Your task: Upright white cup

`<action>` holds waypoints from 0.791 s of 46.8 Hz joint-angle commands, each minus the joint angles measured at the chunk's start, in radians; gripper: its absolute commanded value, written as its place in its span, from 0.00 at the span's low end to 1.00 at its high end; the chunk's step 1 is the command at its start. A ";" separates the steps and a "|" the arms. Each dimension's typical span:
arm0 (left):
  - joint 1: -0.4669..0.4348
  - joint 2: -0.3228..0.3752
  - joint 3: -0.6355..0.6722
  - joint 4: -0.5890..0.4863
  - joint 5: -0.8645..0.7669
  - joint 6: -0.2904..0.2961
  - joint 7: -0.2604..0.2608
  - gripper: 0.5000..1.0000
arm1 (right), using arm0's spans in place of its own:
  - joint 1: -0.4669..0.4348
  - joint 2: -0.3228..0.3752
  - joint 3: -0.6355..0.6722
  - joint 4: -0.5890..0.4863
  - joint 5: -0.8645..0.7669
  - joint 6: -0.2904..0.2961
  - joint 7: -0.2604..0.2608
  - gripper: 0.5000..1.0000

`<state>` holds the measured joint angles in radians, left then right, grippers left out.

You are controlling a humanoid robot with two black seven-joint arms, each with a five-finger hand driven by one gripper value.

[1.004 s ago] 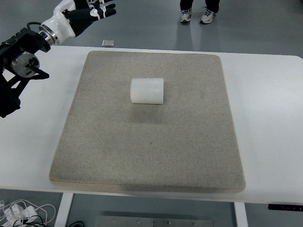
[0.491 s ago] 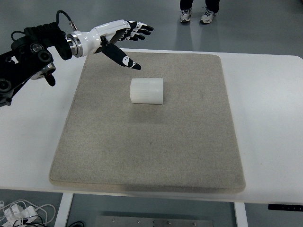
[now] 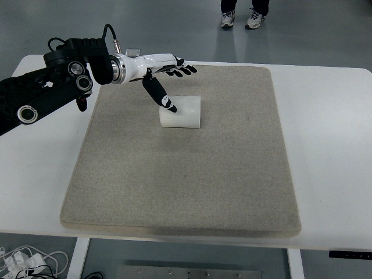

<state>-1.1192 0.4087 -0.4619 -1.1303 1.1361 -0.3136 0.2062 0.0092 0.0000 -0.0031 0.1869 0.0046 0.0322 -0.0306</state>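
A white cup [image 3: 183, 112] lies on its side on the grey mat [image 3: 186, 174], near the mat's far middle. My left hand [image 3: 171, 81] reaches in from the left and hovers over the cup's left end. Its fingers are spread and hold nothing. The thumb [image 3: 158, 93] points down toward the cup's left end; the other fingers [image 3: 183, 70] stretch out beyond the cup's far side. The right arm is out of view.
The grey mat covers most of the white table [image 3: 331, 145]. A small grey object [image 3: 133, 52] lies at the table's far edge, behind my left arm. A person's shoes [image 3: 241, 20] show on the floor beyond the table.
My left arm has swung in from the far left corner and the open hand has moved right and down, from beyond the mat to just over the cup. The cup has not moved.
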 commanded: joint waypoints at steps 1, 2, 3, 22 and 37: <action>-0.010 -0.022 0.020 0.020 0.002 -0.001 0.006 0.98 | 0.000 0.000 0.000 0.000 0.000 0.000 0.000 0.90; -0.014 -0.027 0.028 0.024 0.004 -0.002 0.004 0.98 | 0.000 0.000 0.000 0.000 0.000 0.000 0.000 0.90; -0.017 -0.030 0.035 0.027 0.005 -0.001 0.002 0.98 | 0.000 0.000 0.000 0.000 0.000 0.000 0.000 0.90; -0.013 -0.097 0.060 0.112 0.076 0.011 -0.002 0.97 | 0.000 0.000 0.000 0.000 0.000 0.000 0.000 0.90; -0.014 -0.133 0.086 0.146 0.079 0.016 -0.002 0.96 | 0.000 0.000 0.000 0.000 0.000 0.000 0.000 0.90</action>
<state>-1.1323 0.2825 -0.3817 -0.9869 1.2148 -0.2993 0.2042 0.0091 0.0000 -0.0031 0.1869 0.0046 0.0322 -0.0307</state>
